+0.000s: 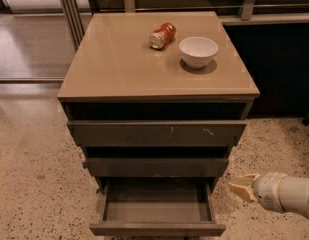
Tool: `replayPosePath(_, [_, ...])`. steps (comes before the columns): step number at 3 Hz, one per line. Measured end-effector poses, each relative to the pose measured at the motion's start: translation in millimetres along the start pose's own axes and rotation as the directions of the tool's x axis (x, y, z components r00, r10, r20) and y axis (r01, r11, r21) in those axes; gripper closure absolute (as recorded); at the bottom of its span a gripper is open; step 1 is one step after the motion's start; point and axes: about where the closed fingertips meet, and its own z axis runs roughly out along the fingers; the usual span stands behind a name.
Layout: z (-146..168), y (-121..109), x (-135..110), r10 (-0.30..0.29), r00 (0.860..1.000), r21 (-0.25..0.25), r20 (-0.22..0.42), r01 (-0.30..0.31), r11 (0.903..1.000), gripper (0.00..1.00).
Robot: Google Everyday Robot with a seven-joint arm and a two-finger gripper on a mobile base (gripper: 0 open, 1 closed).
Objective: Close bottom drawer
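The bottom drawer (157, 229) of the grey-brown cabinet is pulled out, and its shallow box shows empty. Its narrow plain front panel runs along the lower edge of the camera view. Above it sit the mid-width drawer front (156, 167) and the widest front (156, 133) with white scratch marks. My gripper (242, 188) comes in from the lower right on a white arm. Its tan tip is to the right of the open drawer, level with the drawer's back part and a little apart from its right side.
On the cabinet's tan top (114, 59) lie a red can (162, 35) on its side and a white bowl (198, 51). Speckled floor (34, 174) surrounds the cabinet. A dark counter front (279, 69) stands at the right, metal posts (71, 14) at the back left.
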Motion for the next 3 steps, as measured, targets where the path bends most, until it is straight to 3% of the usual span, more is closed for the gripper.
replayPosePath(1, [24,0,41,0.122,0.992,-0.043,-0.003,-0.122,0.9916,1.00])
replayPosePath(3, [77,-2,106,0.274,0.961,-0.124,-0.031,-0.275,0.9534,1.00])
